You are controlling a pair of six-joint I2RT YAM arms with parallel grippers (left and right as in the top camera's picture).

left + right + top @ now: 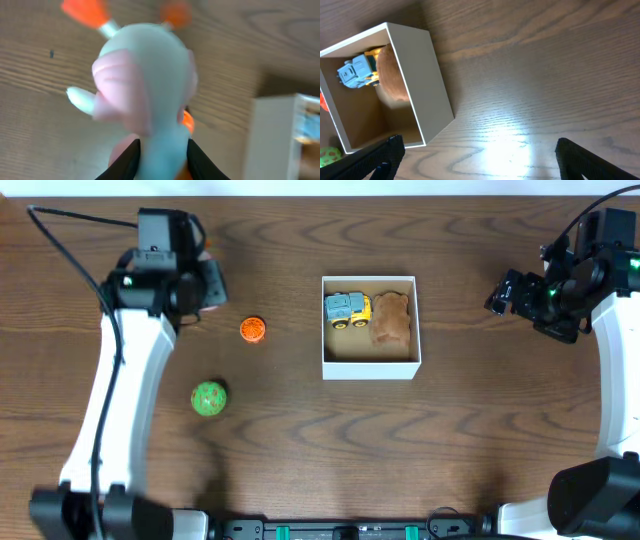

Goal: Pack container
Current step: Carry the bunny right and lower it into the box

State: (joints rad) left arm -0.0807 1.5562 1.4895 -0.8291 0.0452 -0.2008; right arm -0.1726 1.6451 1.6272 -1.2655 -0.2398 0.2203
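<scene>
Brown wood-grain table (480,440) under white-walled container (370,369), orange ball (253,329), green ball (209,398).

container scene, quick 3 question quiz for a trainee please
1. True or false: the container holds two toys.
2. Which hand grips a toy? A left, B right, C neither.
3. Fill in: of the two loose balls, the ____ one lies nearer the container.
Key: 1 true, a truck and a brown toy. 2 A, the left hand is shut on a pale blue toy. 3 orange: the orange ball is nearer, the green ball farther.
</scene>
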